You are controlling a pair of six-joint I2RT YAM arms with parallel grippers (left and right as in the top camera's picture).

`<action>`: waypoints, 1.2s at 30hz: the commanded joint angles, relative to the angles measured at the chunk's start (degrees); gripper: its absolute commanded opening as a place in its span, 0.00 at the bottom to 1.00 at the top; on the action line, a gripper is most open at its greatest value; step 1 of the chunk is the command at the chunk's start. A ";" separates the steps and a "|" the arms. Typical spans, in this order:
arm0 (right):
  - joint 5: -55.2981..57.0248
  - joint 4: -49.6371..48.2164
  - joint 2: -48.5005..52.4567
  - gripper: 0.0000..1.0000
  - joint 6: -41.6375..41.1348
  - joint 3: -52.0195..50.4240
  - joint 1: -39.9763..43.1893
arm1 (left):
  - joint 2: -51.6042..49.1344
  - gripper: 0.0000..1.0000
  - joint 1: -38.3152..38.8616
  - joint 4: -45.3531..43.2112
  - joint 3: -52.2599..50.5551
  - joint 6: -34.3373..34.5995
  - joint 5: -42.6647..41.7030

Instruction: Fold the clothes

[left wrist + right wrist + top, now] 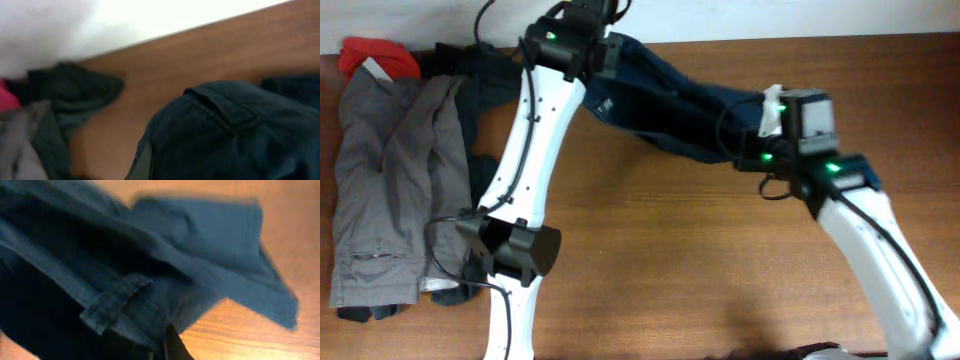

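Observation:
The dark navy shorts [665, 105] hang stretched over the wooden table [670, 260], running from the back middle toward the right. My left gripper [603, 48] is shut on their back end. There the waistband and a belt loop [220, 107] fill the lower right of the left wrist view, and the cloth hides my fingers. My right gripper [761, 138] is shut on the shorts' right end. In the right wrist view, a dark fingertip [176, 347] pokes out under the bunched fabric [125, 270].
Grey trousers [385, 190] lie flat along the left edge. A small red piece [375, 55] and a black garment [470, 75] lie at the back left. The left arm's elbow [510, 250] stands beside the trousers.

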State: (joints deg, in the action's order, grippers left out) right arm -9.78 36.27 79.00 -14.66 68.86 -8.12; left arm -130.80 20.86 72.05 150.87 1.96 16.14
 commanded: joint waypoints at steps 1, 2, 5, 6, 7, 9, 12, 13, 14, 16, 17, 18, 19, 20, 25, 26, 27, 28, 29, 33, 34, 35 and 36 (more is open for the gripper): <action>4.04 3.96 -6.27 0.04 2.75 3.69 4.85 | 5.29 0.00 -6.99 1.36 1.70 4.28 0.66; 4.04 4.90 -7.19 0.04 3.32 4.52 5.22 | 5.53 0.01 -7.80 2.32 1.70 4.28 -1.22; 4.04 8.37 -9.18 0.04 5.27 7.13 5.53 | 5.81 0.01 -9.68 6.62 1.70 4.26 -4.79; 4.04 9.31 -9.42 0.04 5.60 7.67 5.53 | 5.81 0.01 -10.05 7.93 1.70 4.26 -5.14; 4.02 10.34 -9.55 0.04 5.88 8.15 5.53 | 5.79 0.01 -10.47 9.60 1.70 4.26 -5.49; 4.02 11.93 -9.53 0.04 5.90 8.57 5.53 | 5.68 0.01 -11.15 12.31 1.68 4.26 -5.49; 3.76 13.75 -9.20 0.04 5.90 8.57 5.53 | 5.68 0.01 -11.67 14.23 1.68 4.22 -5.49; 2.58 14.47 -8.83 0.04 6.21 8.57 5.53 | 5.66 0.01 -11.67 14.84 1.68 4.22 -5.51; 1.68 14.78 -8.61 0.04 6.58 8.57 5.51 | 5.68 0.01 -11.65 15.08 1.68 4.22 -5.62; 0.02 15.47 -7.91 0.04 6.95 8.57 5.51 | 5.68 0.02 -11.65 15.87 1.68 4.20 -7.21; -0.35 15.98 -7.41 0.04 6.95 8.57 5.51 | 5.66 0.04 -11.56 16.37 1.64 4.17 -8.50; -0.35 16.81 -6.64 0.04 6.97 8.57 5.46 | 5.49 0.11 -11.26 17.20 1.51 4.00 -9.86; -0.37 17.27 -6.16 0.04 6.95 8.57 5.46 | 5.33 0.19 -11.08 17.49 1.33 4.00 -10.38; -0.57 17.77 -5.60 0.04 7.21 8.57 5.46 | 5.16 0.26 -10.82 17.68 1.01 4.00 -10.84; -2.03 19.02 -2.75 0.04 8.74 8.57 4.79 | 4.92 0.48 -9.46 18.05 -3.45 3.06 -10.99; -2.05 19.06 -1.73 0.04 9.42 8.57 4.22 | 4.92 0.49 -8.98 17.94 -6.43 2.47 -10.99; -2.03 19.04 -1.29 0.04 9.64 8.57 3.91 | 4.92 0.48 -8.83 17.79 -7.87 2.27 -11.02; -2.03 19.02 -0.85 0.04 9.81 8.57 3.65 | 4.92 0.48 -8.66 17.55 -9.25 2.21 -10.97; -2.08 19.02 -0.46 0.04 9.79 8.57 3.56 | 4.92 0.48 -8.55 17.18 -10.95 1.62 -11.04; -2.05 18.84 1.20 0.04 9.81 8.57 3.58 | 4.92 0.46 -8.35 17.38 -16.11 0.92 -11.10; -2.03 18.78 1.55 0.04 9.84 8.57 3.58 | 4.92 0.44 -8.24 17.77 -17.00 -0.52 -12.11; -2.05 18.60 1.86 0.04 9.81 8.57 3.58 | 4.92 0.44 -8.11 18.16 -17.97 -3.67 -14.69; -2.08 18.40 2.12 0.04 9.81 8.57 3.58 | 4.92 0.44 -7.98 18.64 -18.88 -7.15 -17.92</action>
State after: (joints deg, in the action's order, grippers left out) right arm -12.73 55.20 80.09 -5.50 75.99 -4.19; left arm -126.30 12.49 89.71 134.50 2.92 3.99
